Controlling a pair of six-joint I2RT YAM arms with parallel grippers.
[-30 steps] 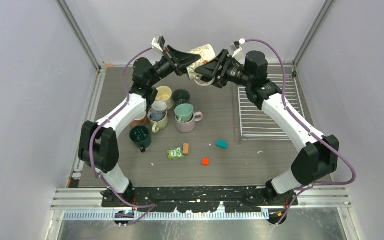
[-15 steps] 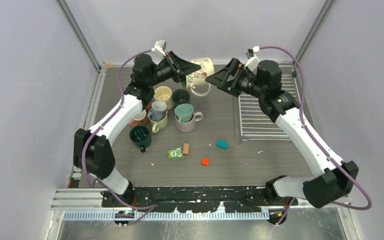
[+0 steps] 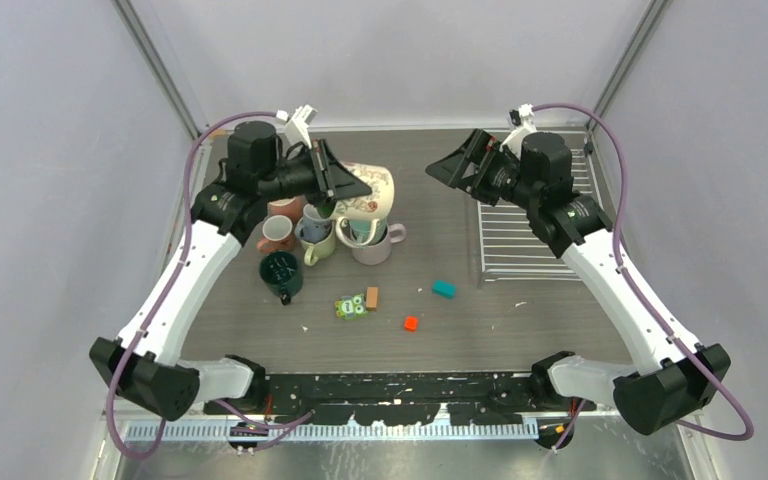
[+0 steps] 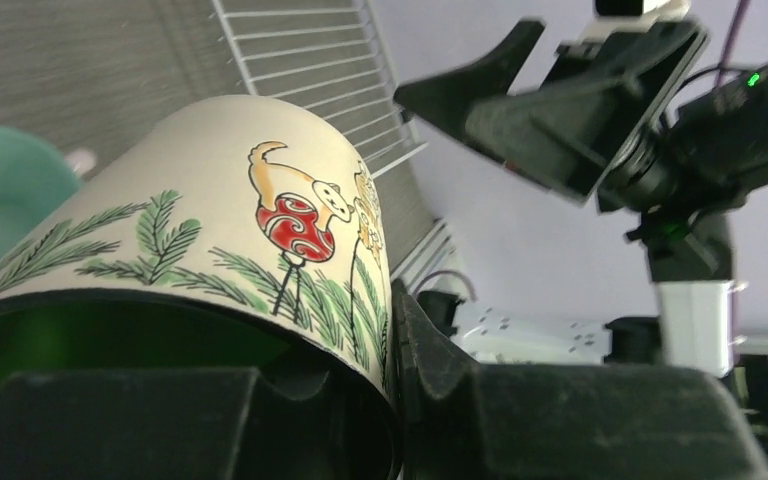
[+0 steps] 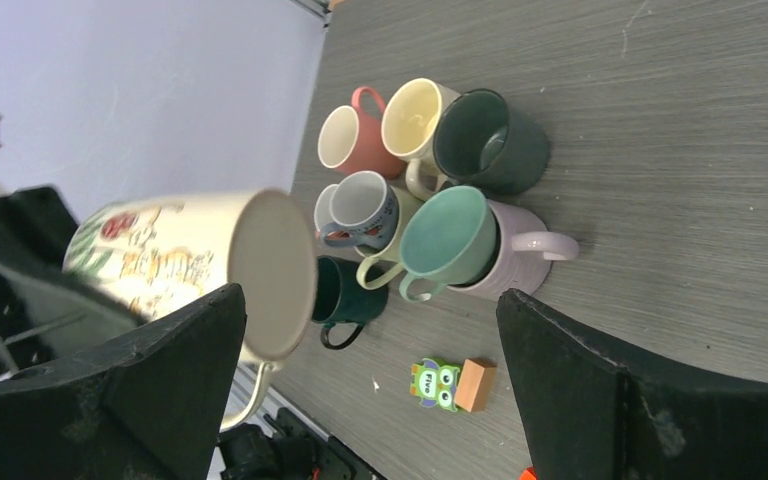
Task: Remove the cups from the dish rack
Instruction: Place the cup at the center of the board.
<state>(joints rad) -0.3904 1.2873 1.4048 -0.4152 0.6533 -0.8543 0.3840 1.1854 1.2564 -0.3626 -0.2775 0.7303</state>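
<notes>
Presently the left tool (image 3: 342,184) grips the patterned cup (image 3: 370,190) by its rim; setting it down next likely calls for a free desk (image 3: 480,330) spot. The right tool (image 3: 457,166) gapes empty.

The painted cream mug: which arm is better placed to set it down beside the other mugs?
Left. The left end effector grips the painted cream mug by the rim, above the other mugs. The right end effector is open and empty, near the dish rack.
</notes>
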